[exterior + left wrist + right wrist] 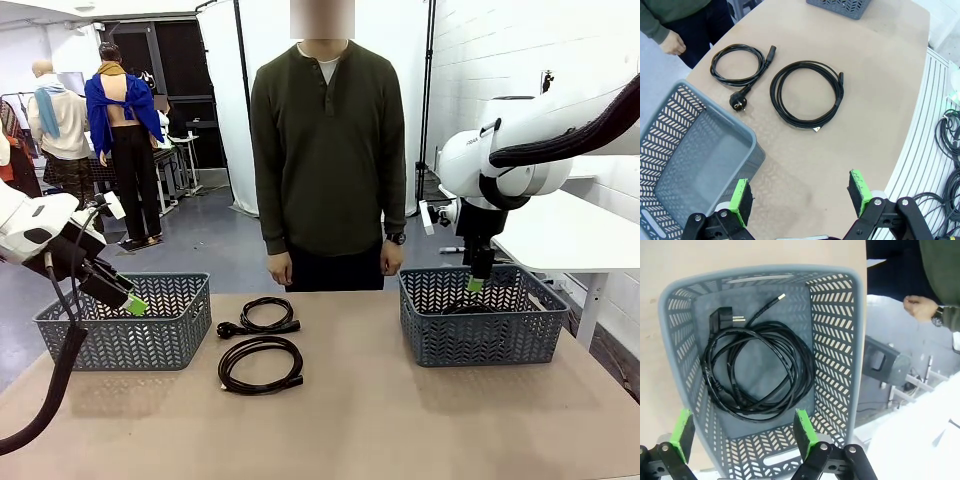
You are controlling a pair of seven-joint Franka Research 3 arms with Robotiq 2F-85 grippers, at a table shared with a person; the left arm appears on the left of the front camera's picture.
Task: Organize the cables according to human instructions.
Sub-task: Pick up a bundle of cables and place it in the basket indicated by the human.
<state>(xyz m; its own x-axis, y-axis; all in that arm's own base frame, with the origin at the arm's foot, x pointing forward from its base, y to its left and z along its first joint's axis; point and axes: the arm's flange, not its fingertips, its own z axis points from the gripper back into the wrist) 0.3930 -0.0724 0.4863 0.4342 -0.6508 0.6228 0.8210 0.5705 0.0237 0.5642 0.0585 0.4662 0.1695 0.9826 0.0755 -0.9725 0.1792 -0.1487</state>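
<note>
**Entry: cable sorting, mid-task**

- Right gripper [742, 432]: fingers spread wide with nothing between them, hanging over the right basket [860, 340].
- Stowed cables [757, 410]: two in a loose coil on that basket's floor, plug toward the near wall.
- Left gripper [801, 195]: fingers equally wide and empty, poised above the near rim of the left basket [740, 131].
- Small coil [737, 84]: on the table [400, 420] between the baskets, on the far side near the person [328, 150].
- Large coil [805, 122]: just near of the small one, apart from it.

**Step in hand:** you are between cables, as I judge it. Two are binned and two wait on the table.

**Next move:** you need the person's cue for which coil goes where. Then bring open fingers straight down over a bunched strand. A thin cord can slip out or unwind as it lifts.

**View notes:** the right wrist view gives you the stowed cables whole, where the front view offers a dark trace through the lattice. The left wrist view shows the left basket's bare floor and both table coils from above. The front view gives you both arms and both baskets together.
</note>
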